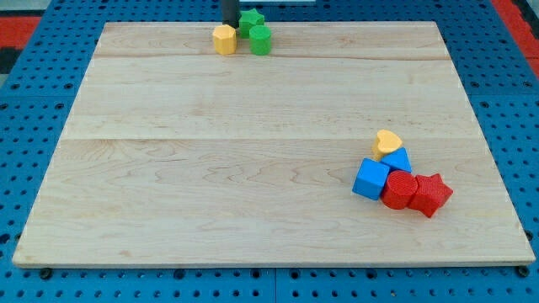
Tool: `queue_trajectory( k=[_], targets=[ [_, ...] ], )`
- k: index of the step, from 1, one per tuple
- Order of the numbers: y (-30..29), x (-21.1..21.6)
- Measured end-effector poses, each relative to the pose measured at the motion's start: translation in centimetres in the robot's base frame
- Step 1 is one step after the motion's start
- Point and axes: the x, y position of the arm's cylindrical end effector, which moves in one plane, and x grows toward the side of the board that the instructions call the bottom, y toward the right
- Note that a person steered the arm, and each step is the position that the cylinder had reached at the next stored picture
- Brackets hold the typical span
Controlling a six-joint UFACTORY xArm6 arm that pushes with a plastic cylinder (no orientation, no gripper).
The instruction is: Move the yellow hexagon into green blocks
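Across nearly the whole view lies the wooden board (253,151), pale planks running left to right, resting on a blue pegboard table (34,126) that shows around its edges, with red pegboard at the view's top corners. No bin, tray or dish shows on the board; the blocks sit straight on the wood.

Down at the view's lower right is the bigger cluster. The blue cube (370,179) sits on the left of it, touching the red cylinder (398,190), which in turn touches the red star (430,194) on the right. Behind them a smaller blue block (397,159), its shape unclear, sits with the yellow heart (387,141) just above it, touching.

Up at the board's top edge, well apart from that group, is the smaller cluster. The yellow hexagon (224,39) sits on the left, flat on one face, with no clear long axis or heading to read. The green cylinder (260,39) is just to its right, a narrow gap between them. The green star (251,19) is behind both, touching the cylinder.

My tip (229,24) comes down from the view's top edge, between the hexagon and the green star, just behind the hexagon. Being a plain rod, it has nothing to open or close.
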Motion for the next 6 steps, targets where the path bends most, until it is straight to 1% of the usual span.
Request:
queue_trajectory(
  k=[2,3,5,6],
  targets=[
    [-10.3,0.9],
    [-10.5,7.0],
    [-6.6,6.8],
    [-3.1,6.0]
  ],
)
